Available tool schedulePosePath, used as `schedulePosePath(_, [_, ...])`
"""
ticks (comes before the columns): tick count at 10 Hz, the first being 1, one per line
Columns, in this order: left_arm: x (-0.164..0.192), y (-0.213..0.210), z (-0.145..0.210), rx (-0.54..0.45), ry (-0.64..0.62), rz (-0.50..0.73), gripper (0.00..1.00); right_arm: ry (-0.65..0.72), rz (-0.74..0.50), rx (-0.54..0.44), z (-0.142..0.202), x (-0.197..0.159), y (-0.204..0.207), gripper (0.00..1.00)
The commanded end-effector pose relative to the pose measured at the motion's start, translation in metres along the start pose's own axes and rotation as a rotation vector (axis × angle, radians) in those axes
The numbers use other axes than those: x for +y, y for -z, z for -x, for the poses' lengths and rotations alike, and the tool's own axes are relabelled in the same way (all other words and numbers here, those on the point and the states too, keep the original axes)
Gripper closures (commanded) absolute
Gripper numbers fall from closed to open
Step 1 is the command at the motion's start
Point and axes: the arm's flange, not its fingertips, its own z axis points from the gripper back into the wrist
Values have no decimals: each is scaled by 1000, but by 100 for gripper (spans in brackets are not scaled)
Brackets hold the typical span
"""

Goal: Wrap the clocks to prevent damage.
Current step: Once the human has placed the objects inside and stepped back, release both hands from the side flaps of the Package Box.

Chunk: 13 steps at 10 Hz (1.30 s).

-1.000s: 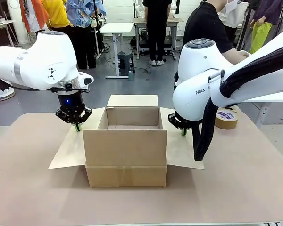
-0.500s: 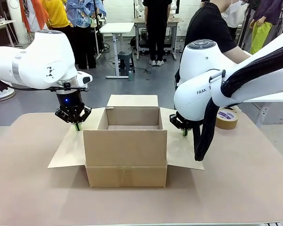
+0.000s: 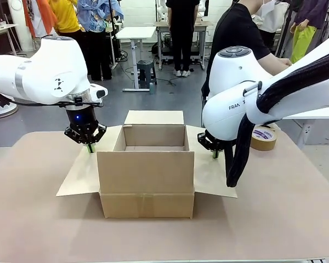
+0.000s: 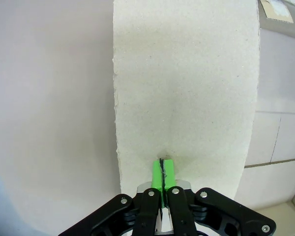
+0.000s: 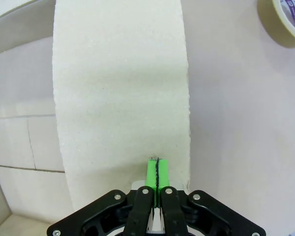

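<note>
Two flaps [image 3: 79, 175] touched — left end effector [image 3: 90, 148], right end effector [image 3: 214, 154], closed.

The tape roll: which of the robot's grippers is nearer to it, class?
Right. The right gripper is at the right flap of the cardboard box, towards the tape roll; the left gripper is at the left flap, beyond the box.

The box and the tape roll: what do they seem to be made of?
The box: likely cardboard, matte brown, with rough, fibrous flap edges. The tape roll: a tan, matte ring, perhaps paper masking tape on a printed card core.
</note>
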Motion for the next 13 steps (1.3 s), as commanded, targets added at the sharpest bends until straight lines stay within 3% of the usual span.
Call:
schedulePosePath(1, [0, 1, 0, 2, -6, -1, 100, 1, 0, 0, 0, 0, 0, 99])
schedulePosePath(13, [0, 1, 0, 2, -6, -1, 100, 1, 0, 0, 0, 0, 0, 99])
